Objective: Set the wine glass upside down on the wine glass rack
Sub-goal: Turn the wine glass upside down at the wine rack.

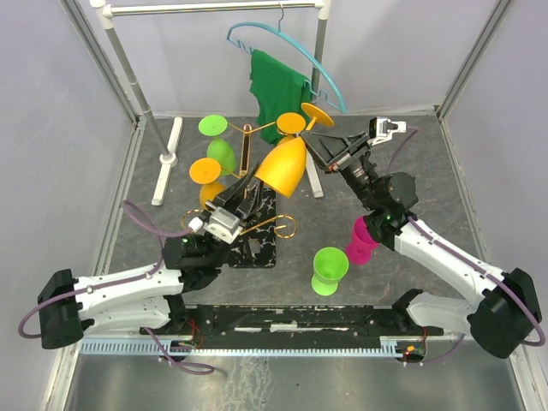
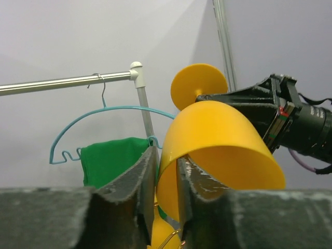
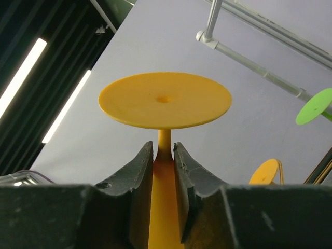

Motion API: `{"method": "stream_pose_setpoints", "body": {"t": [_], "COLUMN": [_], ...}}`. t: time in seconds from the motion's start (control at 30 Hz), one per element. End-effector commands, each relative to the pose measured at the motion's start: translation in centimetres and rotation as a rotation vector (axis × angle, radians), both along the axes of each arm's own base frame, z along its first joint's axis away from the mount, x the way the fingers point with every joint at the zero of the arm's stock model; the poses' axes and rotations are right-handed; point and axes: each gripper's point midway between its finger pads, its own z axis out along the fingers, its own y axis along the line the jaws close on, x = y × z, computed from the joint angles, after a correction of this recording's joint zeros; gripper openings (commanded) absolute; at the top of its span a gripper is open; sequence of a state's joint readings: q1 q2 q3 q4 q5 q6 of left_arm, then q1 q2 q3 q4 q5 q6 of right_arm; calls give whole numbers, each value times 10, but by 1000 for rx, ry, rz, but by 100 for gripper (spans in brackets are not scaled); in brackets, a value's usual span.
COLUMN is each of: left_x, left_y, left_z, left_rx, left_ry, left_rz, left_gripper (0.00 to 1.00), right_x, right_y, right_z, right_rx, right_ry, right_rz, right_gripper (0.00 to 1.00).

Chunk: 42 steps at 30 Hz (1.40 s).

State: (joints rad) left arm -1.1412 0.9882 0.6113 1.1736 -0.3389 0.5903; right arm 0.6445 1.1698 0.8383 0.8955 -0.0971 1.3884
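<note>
The orange wine glass (image 1: 282, 167) hangs tilted in the air, foot uppermost, over the wine glass rack (image 1: 257, 244), a gold stand on a black marbled base. My right gripper (image 1: 318, 144) is shut on its stem just under the foot (image 3: 165, 99), and the stem fills the gap between the fingers (image 3: 140, 166). My left gripper (image 1: 250, 182) straddles the bowl's rim (image 2: 171, 155), one finger outside and one inside. Its jaws are slightly open, with a sliver of gap at the outer finger.
A green glass (image 1: 221, 152) and two orange ones (image 1: 205, 171) hang upside down on the rack. A magenta glass (image 1: 364, 240) and a green glass (image 1: 330, 270) stand on the table to the right. Behind is a white clothes rail (image 1: 214, 7) with a blue hanger and green cloth (image 1: 278, 86).
</note>
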Motion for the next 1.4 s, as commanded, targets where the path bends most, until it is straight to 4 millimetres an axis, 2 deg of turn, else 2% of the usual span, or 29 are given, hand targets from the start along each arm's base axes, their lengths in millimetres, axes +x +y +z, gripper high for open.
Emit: {"method": "stream_pose_setpoints", "body": {"t": [0.0,0.1,0.17,0.33,0.5,0.6,0.67,0.73,0.77,0.9,1.17,1.37], "left_x": [-5,-4,-3,-1,1,1,1,1,3,9,2,6], "left_y": [9,11,12,14,29,48,64,67,70,81,94,96], "left_z": [4,0,-4,-26,-50,-46,-32,-23,-18,-6,9,3], "left_rx": [-39,-25,-14,41,85,45,-12,-7,-9,-19,-98,-85], "left_ry": [11,19,32,82,186,240,274,308,334,429,435,439], "left_rz": [-12,-4,1,7,27,57,77,79,92,143,114,147], "left_gripper": [34,51,58,61,64,66,69,70,70,71,71,72], "right_x": [-17,-19,-20,-23,-28,-30,-32,-33,-32,-32,-23,-27], "right_y": [-11,-15,-17,-20,-28,-40,-46,-49,-50,-51,-40,-27], "right_z": [25,27,29,32,21,7,-7,-19,-32,-63,-114,-119], "right_rx": [-10,-29,-40,-118,-375,-545,-644,-729,-796,-942,-975,-878], "right_ry": [-107,-122,-134,-173,-217,-249,-259,-277,-262,-284,-399,-544], "right_rz": [-40,-68,-84,-129,-223,-295,-320,-325,-315,-293,-307,-337], "right_gripper": [1,0,1,1,1,1,1,1,1,1,1,1]}}
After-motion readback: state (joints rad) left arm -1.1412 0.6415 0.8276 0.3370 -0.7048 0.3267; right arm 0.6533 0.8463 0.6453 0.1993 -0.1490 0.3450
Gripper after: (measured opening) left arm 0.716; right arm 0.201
